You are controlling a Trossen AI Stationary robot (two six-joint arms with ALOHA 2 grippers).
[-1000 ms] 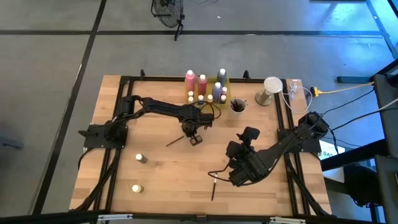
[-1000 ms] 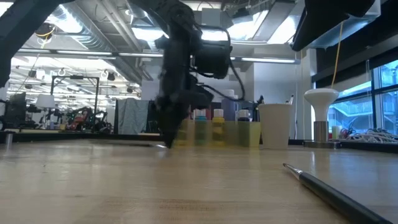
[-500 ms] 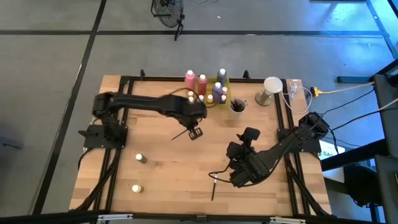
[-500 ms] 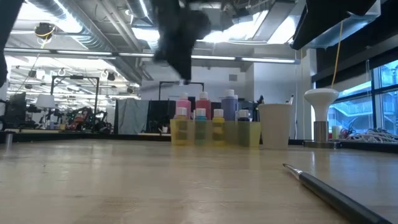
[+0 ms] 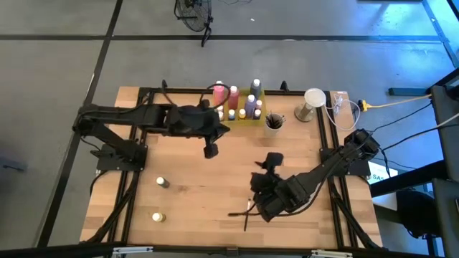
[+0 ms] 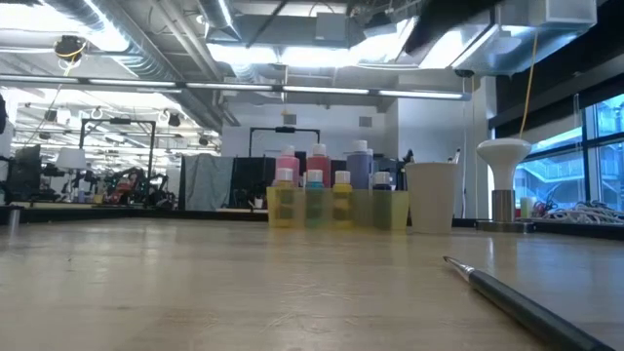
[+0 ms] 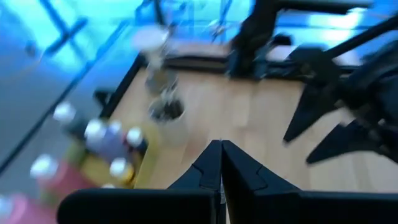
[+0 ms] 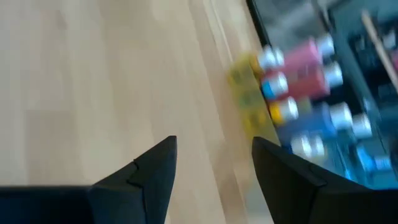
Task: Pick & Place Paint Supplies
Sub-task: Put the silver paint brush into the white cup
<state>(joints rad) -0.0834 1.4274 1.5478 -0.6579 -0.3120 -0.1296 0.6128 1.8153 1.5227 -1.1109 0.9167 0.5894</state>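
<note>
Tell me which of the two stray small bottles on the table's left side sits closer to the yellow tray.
The small bottle farther from the front edge. The other stray bottle stands nearer the front edge, farther from the yellow tray.

Overhead camera looks straight down on the whole pale wooden slatted table [image 5: 193, 186]. Low camera sits at tabletop level, facing the translucent yellow plastic tray [image 6: 336, 208] mid-frame; both wrist cameras catch that tray [image 7: 146, 155] [image 8: 249, 99] closer.

Bright ceiling strip lights [image 6: 292, 54] glare across the low view, daylight tints the right-hand windows [image 6: 597, 146] blue, and both wrist views are heavily motion-blurred.
</note>
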